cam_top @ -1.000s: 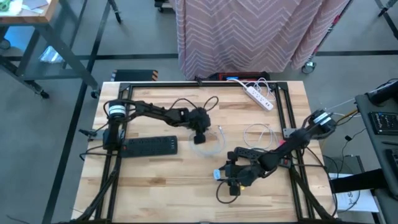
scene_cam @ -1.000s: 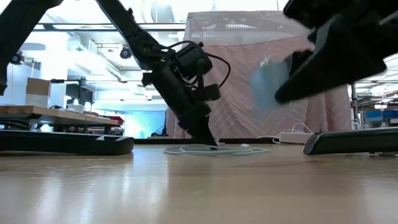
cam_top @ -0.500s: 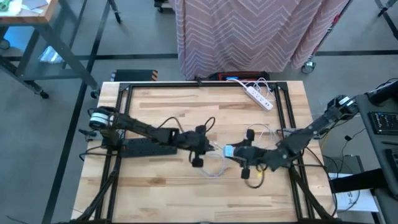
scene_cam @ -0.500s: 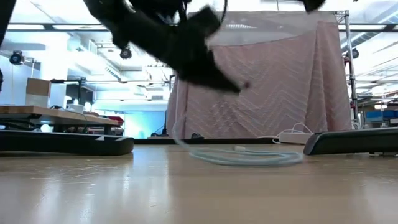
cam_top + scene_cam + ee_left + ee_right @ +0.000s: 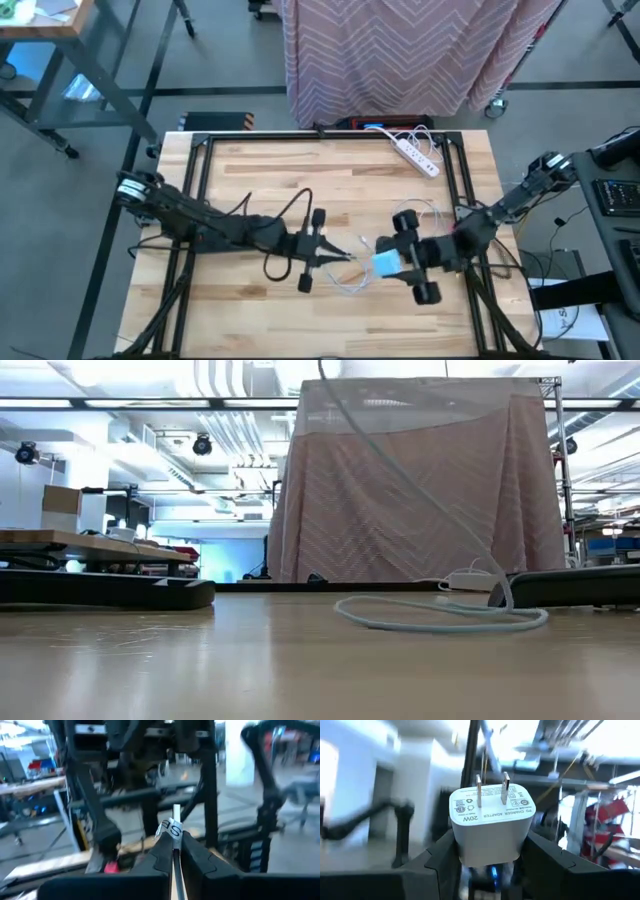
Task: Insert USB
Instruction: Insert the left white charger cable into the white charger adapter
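Above wooden table (image 5: 250,170), left gripper (image 5: 173,839) pinches white cable (image 5: 440,622); right gripper (image 5: 487,851) holds white charger (image 5: 491,824).

From my remote station: a white power strip (image 5: 416,155) lies near the far edge of the wooden table (image 5: 250,170), a pink chevron-patterned curtain (image 5: 420,50) hangs behind it, and a black power strip (image 5: 100,590) rests at the table's left side

A pink chevron-patterned curtain (image 5: 420,480) hangs behind the wooden table (image 5: 250,160). Grey floor (image 5: 200,50) surrounds it; ceiling pipes (image 5: 230,390) and bright lights run overhead.
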{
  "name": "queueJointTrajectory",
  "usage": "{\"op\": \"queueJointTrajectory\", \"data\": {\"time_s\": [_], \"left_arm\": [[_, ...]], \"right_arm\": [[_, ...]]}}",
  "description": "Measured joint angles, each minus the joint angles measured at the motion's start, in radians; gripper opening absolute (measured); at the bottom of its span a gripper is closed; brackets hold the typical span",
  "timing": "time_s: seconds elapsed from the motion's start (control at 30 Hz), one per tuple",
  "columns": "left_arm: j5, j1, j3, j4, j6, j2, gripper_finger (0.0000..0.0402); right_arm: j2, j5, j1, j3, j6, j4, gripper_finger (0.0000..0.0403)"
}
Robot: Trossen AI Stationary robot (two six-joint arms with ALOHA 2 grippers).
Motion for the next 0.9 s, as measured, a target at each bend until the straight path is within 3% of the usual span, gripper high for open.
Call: {"op": "queueJointTrajectory", "data": {"time_s": [0.27, 0.63, 0.9], "left_arm": [[-0.009, -0.034, 0.000, 0.109, 0.007, 0.031, 0.0004], [-0.010, -0.058, 0.003, 0.179, 0.155, 0.030, 0.0004], [-0.010, -0.062, 0.003, 0.156, 0.296, 0.030, 0.0004]], "right_arm": [[0.033, -0.016, 0.000, 0.000, 0.187, 0.280, 0.0171], [0.033, -0.437, 0.000, 0.000, 0.194, 0.233, 0.0171], [0.033, -0.517, 0.001, 0.000, 0.164, 0.130, 0.0171]]}}
